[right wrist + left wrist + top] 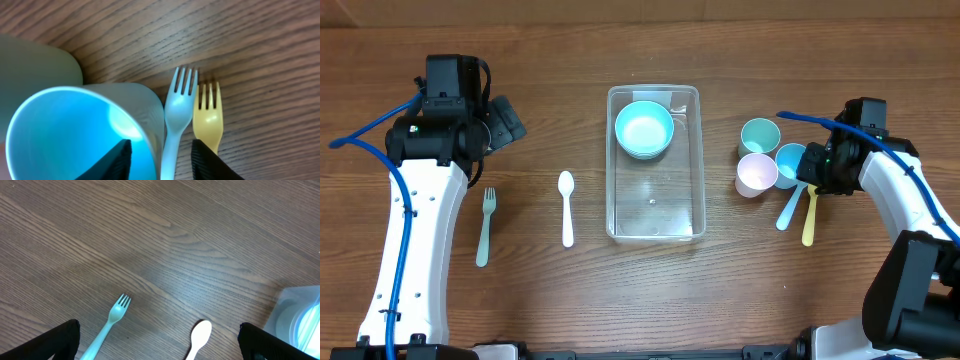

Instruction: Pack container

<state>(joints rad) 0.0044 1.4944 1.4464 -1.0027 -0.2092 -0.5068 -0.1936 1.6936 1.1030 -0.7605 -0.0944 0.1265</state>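
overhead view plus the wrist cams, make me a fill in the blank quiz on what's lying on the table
1. Inside the container sits a single teal ___.
2. Between the green fork and the container lies a white ___.
3. The cups standing to the right of the container number ___.
4. The fork lying next to the blue fork is coloured ___.

Missing words: bowl; spoon; three; yellow.

You've got a clear container (655,212) on a brown wood-grain table (820,300), with a teal bowl (644,129) inside it. Left of container: white spoon (566,207), mint-green fork (485,226). Right of it: teal cup (759,135), pinkish-white cup (756,175), blue cup (790,160), light-blue fork (787,210), yellow fork (809,221).
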